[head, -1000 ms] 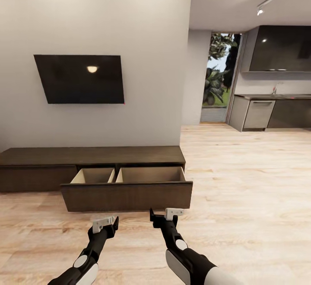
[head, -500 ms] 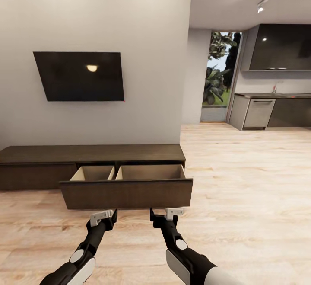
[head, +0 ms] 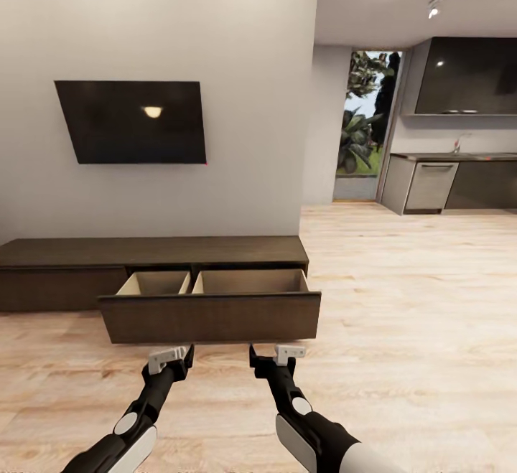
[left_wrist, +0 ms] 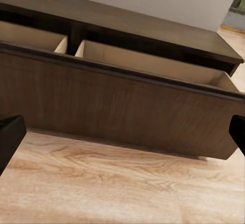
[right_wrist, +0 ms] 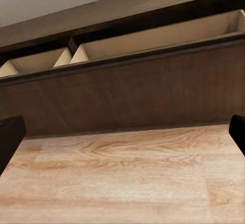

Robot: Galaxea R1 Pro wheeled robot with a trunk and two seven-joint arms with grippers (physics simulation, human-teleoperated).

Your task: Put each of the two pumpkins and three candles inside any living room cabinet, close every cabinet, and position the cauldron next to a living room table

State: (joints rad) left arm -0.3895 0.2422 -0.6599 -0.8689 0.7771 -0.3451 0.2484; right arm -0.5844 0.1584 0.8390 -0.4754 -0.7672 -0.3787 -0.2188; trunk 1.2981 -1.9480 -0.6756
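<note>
The long, low dark-brown cabinet (head: 151, 250) stands against the wall. Its wide drawer (head: 210, 317) is pulled out over the floor, and two light-wood compartments show behind the front panel. That panel hides the compartment bottoms. My left gripper (head: 170, 358) and right gripper (head: 271, 355) hover side by side just in front of the drawer front, both open and holding nothing. Each wrist view looks at the drawer front (left_wrist: 117, 106) (right_wrist: 127, 91) from close up, with the dark fingertips (left_wrist: 10, 137) (right_wrist: 237, 132) spread wide apart. The pumpkins, candles, cauldron and table are out of view.
A black TV (head: 131, 123) hangs on the wall above the cabinet. Light wooden floor (head: 416, 315) stretches to the right toward grey kitchen units (head: 445, 186) and a glass door (head: 366, 125).
The whole picture has shifted up slightly, so the camera has moved. My left gripper has reached a little further forward toward the drawer front. The drawer stays open.
</note>
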